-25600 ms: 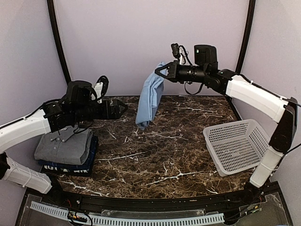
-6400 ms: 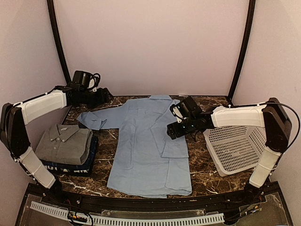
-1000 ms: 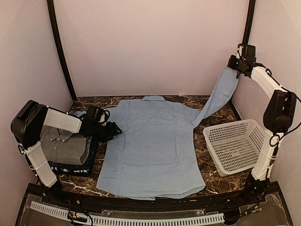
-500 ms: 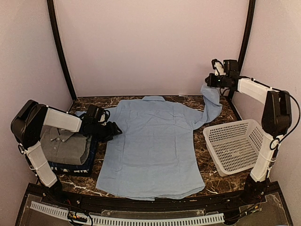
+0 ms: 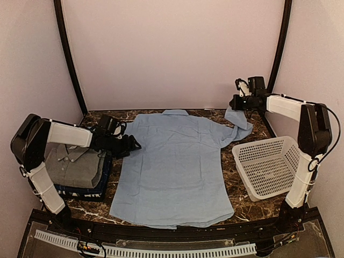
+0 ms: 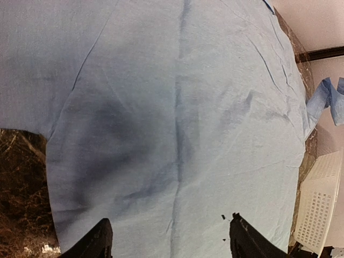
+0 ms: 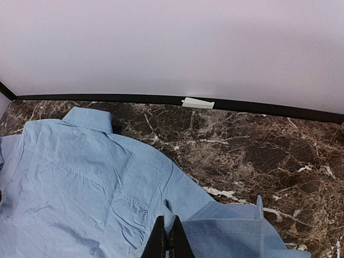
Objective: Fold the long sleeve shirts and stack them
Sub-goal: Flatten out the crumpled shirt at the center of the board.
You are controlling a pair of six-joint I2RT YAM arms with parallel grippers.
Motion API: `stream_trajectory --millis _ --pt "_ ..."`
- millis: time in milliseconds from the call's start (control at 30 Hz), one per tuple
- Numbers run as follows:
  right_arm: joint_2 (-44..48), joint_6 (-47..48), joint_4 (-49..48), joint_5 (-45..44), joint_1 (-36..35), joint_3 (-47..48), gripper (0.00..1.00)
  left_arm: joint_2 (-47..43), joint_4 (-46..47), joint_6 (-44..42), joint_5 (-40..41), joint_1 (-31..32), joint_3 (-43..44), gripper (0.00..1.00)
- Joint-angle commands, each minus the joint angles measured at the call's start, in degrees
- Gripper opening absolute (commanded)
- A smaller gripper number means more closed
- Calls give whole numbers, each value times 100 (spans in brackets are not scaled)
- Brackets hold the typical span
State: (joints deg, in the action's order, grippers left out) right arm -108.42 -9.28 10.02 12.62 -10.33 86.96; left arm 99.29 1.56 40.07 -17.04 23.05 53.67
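A light blue long sleeve shirt (image 5: 172, 166) lies spread flat, back up, collar toward the far wall. My right gripper (image 5: 233, 104) hangs over the back right of the table, shut on the cuff of its right sleeve (image 5: 240, 121), which sags in a loose fold. In the right wrist view the gripper (image 7: 167, 239) pinches that sleeve (image 7: 242, 236) above the shirt (image 7: 80, 177). My left gripper (image 5: 134, 144) is at the shirt's left edge, open. Its fingers (image 6: 99, 242) straddle bare cloth (image 6: 177, 107). A grey folded shirt (image 5: 72, 164) rests on a dark navy one (image 5: 103, 185) at the left.
A white lattice basket (image 5: 269, 166) stands at the right edge of the marble table (image 5: 242, 201); it also shows in the left wrist view as the basket (image 6: 317, 209). Black frame posts (image 5: 67, 54) rise at both back corners. The back wall is close behind the collar.
My right gripper has come down from high by the right post and moved left with the sleeve, which now sags instead of hanging stretched. The left gripper shifted slightly and spread a little wider.
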Motion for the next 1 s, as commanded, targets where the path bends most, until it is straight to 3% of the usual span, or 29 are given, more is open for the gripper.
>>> stream_trajectory --millis 0,267,433,533,767,967 --pt "56 220 -13 -159 -362 -172 0 -443 -123 -191 -278 108 261 74" --pt "289 887 -179 30 -1356 -496 7 -690 38 -437 -603 269 395 74" --pt "89 1357 107 -265 -2134 -453 30 -654 159 -580 -847 417 442 77" --pt "169 1036 124 -336 -2259 -481 45 -588 142 -709 -903 564 534 78" --pt "193 -78 1017 -1451 -2258 -303 51 -447 167 -741 -915 697 586 78" --pt "565 -389 727 -2225 -2256 -871 62 -415 164 -767 -916 768 613 78"
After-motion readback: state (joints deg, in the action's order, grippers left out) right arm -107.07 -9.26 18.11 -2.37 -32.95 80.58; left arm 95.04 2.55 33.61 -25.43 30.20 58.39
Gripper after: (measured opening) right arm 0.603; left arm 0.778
